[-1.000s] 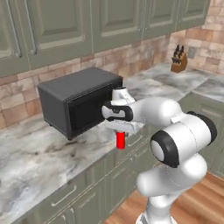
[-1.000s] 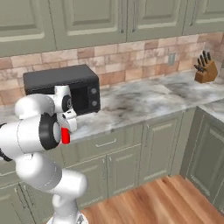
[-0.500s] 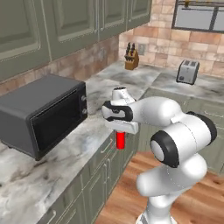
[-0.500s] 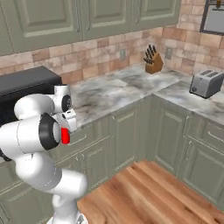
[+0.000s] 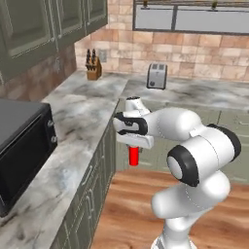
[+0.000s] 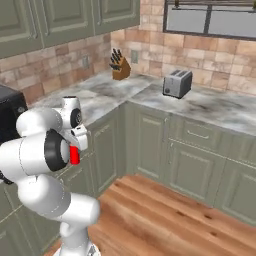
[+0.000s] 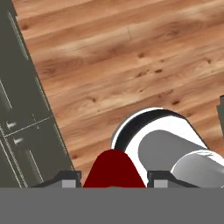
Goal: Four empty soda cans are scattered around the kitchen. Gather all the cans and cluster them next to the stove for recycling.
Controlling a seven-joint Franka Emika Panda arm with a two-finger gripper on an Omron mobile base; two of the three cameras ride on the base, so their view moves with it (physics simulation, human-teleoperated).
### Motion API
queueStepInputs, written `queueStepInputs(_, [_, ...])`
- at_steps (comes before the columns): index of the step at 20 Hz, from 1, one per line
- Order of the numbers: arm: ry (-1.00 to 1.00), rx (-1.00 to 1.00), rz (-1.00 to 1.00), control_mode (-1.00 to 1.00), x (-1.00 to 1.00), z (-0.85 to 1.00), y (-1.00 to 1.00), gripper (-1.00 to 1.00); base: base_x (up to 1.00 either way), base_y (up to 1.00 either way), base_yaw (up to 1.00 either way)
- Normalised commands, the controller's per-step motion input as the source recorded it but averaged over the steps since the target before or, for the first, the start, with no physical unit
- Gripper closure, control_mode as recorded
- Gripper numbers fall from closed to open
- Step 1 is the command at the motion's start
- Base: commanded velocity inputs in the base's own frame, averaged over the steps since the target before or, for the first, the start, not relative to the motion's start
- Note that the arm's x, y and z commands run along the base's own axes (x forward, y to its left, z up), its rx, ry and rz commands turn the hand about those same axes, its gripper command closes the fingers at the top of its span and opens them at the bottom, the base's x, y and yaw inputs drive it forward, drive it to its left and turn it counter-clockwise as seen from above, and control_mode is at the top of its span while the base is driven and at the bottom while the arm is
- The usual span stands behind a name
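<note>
Swung with the base, both base views have left the microwave [image 5: 22, 151] for the corner counter [image 5: 87, 107] and toaster [image 5: 156, 76]. My end effector [image 5: 133, 146] stays clamped on a red can [image 5: 133, 156], upright, hanging below over the floor [image 7: 131, 65].

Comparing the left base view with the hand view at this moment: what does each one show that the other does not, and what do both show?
The left base view alone shows the microwave, marble counter, knife block, toaster and the window above.

The hand view alone shows the finger tips standing either side of the can, seen from above against the floor.

Both show the red can held in the gripper, the wood plank floor and green cabinet fronts.
</note>
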Motion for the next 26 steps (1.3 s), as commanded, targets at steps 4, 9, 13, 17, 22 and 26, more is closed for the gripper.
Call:
queueStepInputs(4, [0.00,0.00,0.00,1.00,0.00,0.00,0.00,1.00,0.02,0.01,-0.49])
queueStepInputs(9, [0.00,0.00,0.00,1.00,0.00,0.00,0.00,1.00,0.02,0.01,-0.48])
queueStepInputs(13, [0.00,0.00,0.00,1.00,0.00,0.00,0.00,1.00,0.10,0.05,-0.47])
queueStepInputs(17, [0.00,0.00,0.00,1.00,0.00,0.00,0.00,1.00,0.50,0.06,-0.31])
queueStepInputs(22, [0.00,0.00,0.00,1.00,0.00,0.00,0.00,1.00,0.93,0.01,-0.04])
queueStepInputs(26, [0.00,0.00,0.00,1.00,0.00,0.00,0.00,1.00,1.00,0.00,0.00])
